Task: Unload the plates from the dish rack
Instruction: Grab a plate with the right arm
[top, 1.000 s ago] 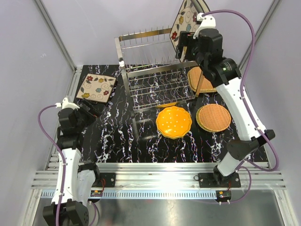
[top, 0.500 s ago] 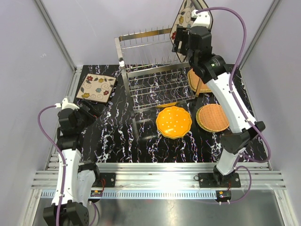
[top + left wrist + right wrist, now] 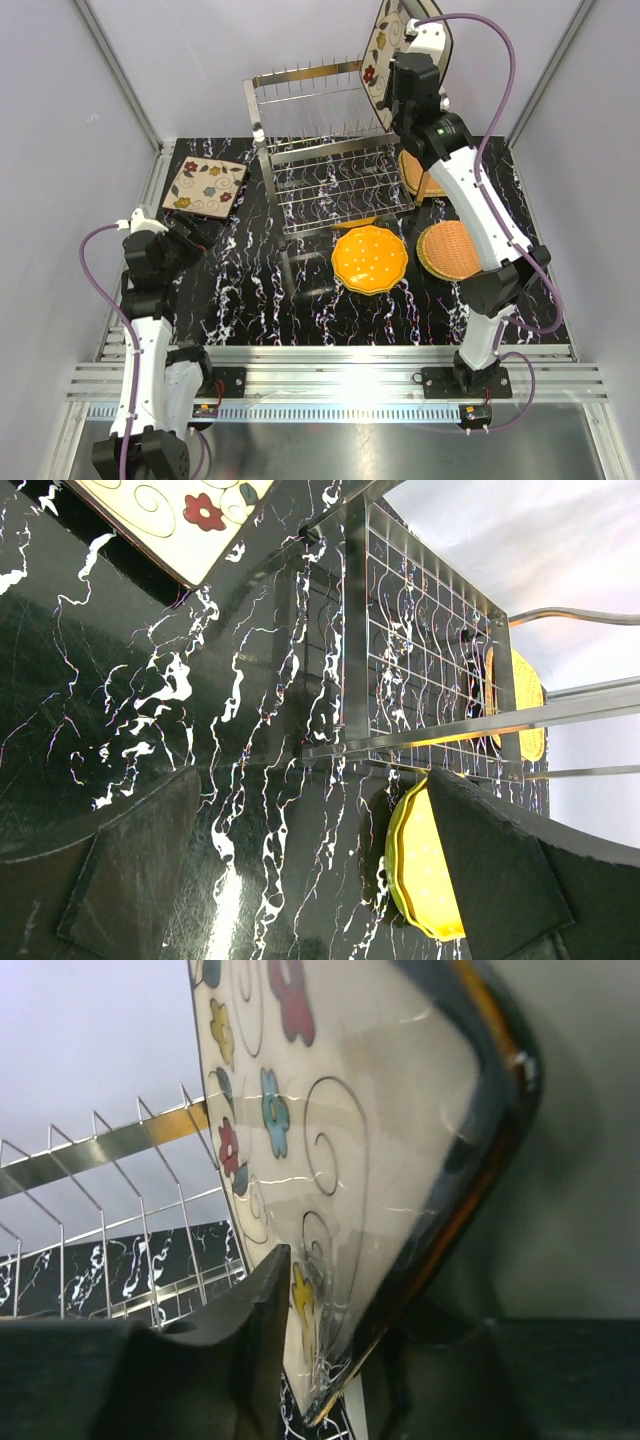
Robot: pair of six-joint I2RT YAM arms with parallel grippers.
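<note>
Plates: one square flowered plate stands upright at the far-R end of the dish rack, up by the prongs. R gripper straddles its edge, fingers close on both faces; can't tell if I'm actually pinching it. L gripper is spread wide, well above the table, near a 2nd square plate lying flat. Orange plate and tan plates lie on the table, front-R of the rack.
</note>
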